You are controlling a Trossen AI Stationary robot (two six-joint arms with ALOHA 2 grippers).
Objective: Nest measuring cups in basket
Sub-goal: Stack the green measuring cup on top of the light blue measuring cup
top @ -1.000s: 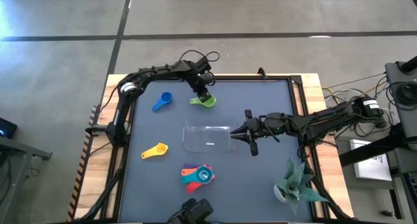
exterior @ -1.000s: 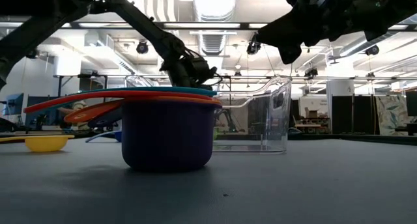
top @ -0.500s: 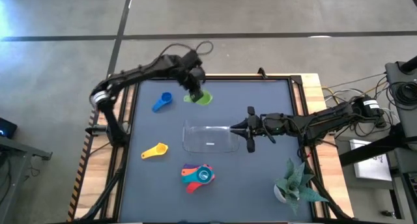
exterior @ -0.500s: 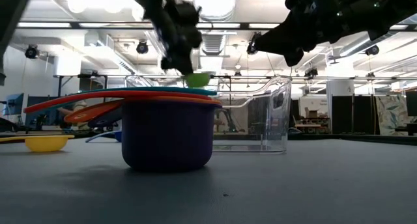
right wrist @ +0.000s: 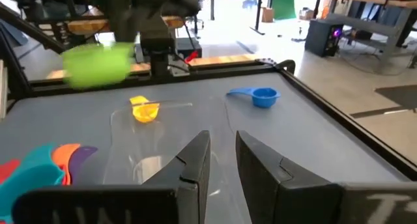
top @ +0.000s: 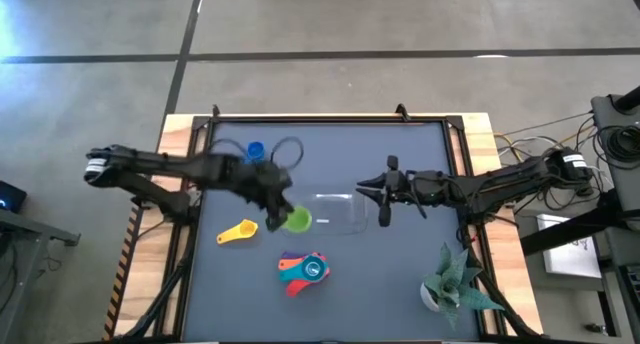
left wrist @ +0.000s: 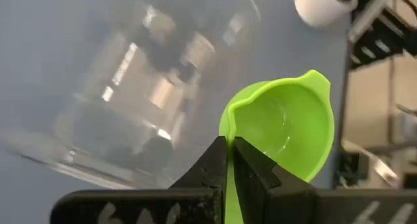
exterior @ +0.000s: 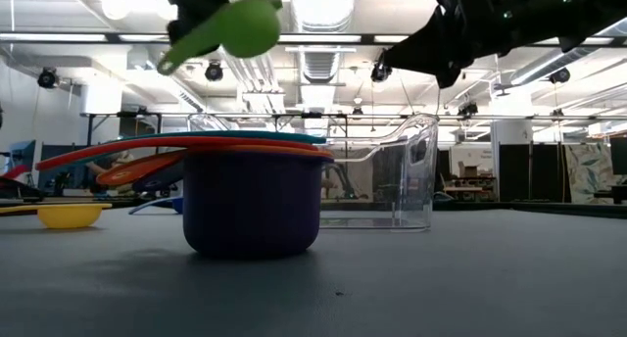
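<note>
Left gripper (left wrist: 228,160) pinching green cup (left wrist: 281,134) by handle, jaws nearly closed, carrying it aloft, bowl pointing ahead of fingers. Basket (top: 335,212) lying just beside cup, toward right arm. Right gripper (top: 384,191) hovering at basket's far end, jaws narrowly parted, gripping nothing. Left arm nearer.

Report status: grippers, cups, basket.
Left gripper shut on green plastic measuring cup, airborne beside clear plastic basket. Right gripper open at basket's far side. Path clear.
</note>
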